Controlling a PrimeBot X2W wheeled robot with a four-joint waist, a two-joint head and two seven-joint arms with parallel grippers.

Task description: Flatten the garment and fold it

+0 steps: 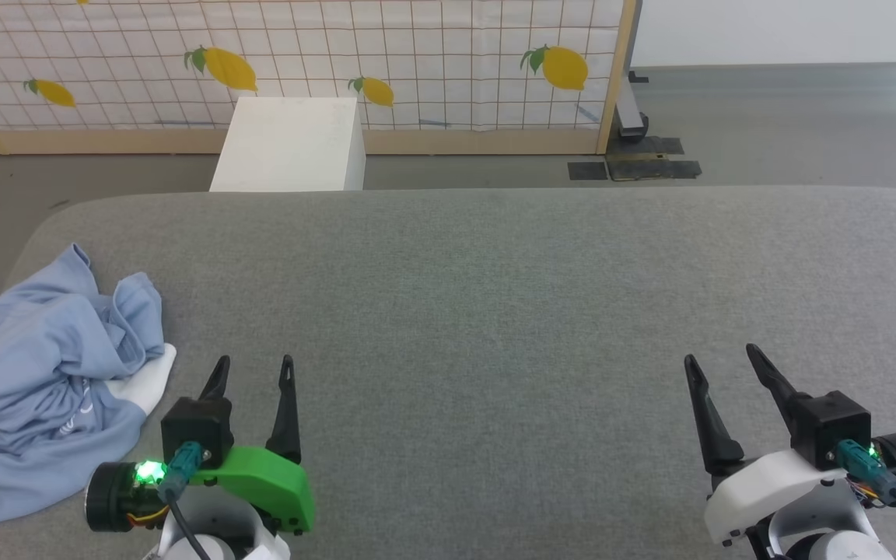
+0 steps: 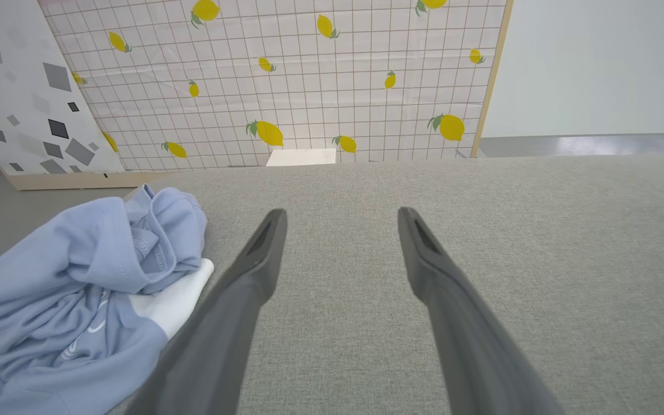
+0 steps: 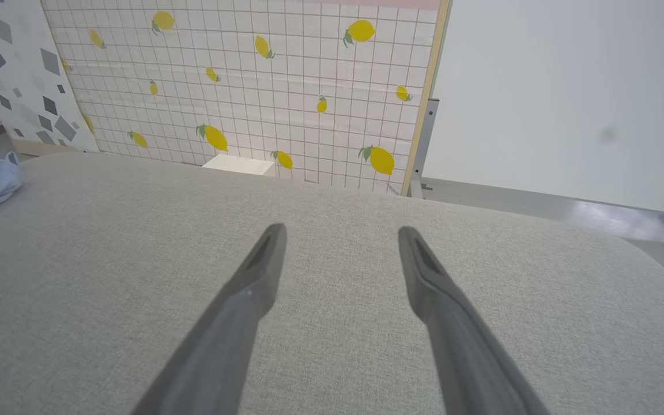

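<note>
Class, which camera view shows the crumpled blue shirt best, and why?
The head view: almost the whole garment lies in it, crumpled on the grey surface. The left wrist view shows the garment closer but cut off by the frame. The right wrist view catches just a corner.

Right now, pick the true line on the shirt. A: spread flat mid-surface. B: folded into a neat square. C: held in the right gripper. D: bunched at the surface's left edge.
D: the shirt lies crumpled at the left edge of the grey surface; left gripper and right gripper are open and empty.
</note>
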